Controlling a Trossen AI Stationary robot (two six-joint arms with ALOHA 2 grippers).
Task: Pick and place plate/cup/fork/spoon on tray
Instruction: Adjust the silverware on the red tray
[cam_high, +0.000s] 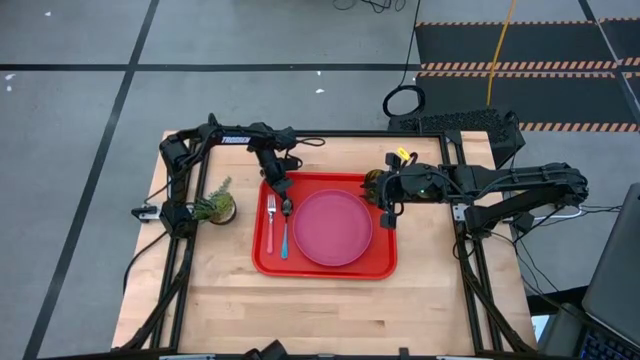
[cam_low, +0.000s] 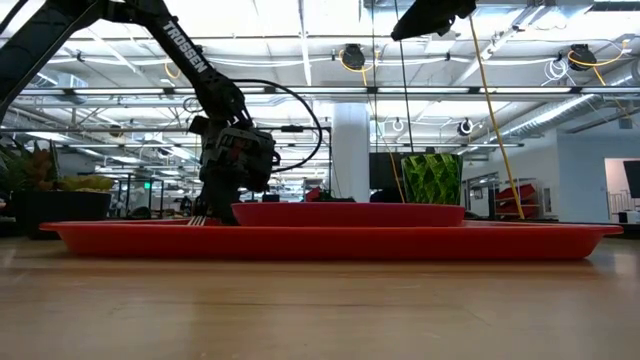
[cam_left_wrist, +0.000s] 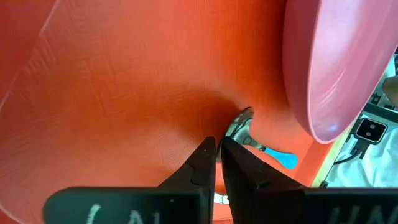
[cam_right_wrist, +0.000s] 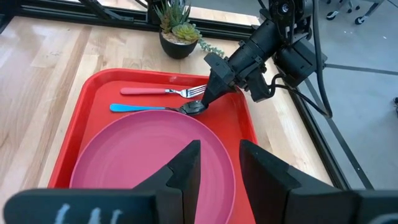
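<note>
Red tray (cam_low: 330, 242) holds the plate (cam_high: 332, 228), fork (cam_high: 270, 224) and spoon (cam_high: 285, 232) side by side. Left hand (cam_left_wrist: 219, 147), fingers nearly closed, sits at the spoon's bowl, likely just setting it down; right hand (cam_right_wrist: 216, 163) hovers half-open over the plate, and a cup shows behind the plate.

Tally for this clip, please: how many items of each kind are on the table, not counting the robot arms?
Tray: 1
Plate: 1, on the tray
Fork: 1, on the tray
Spoon: 1, on the tray, beside the fork
Cup: 1, seen only from table height
Potted plant: 1, off the tray
Total: 6

high: overhead, down | low: table-level | wrists: close | shared: tray (cam_high: 385, 262)
</note>
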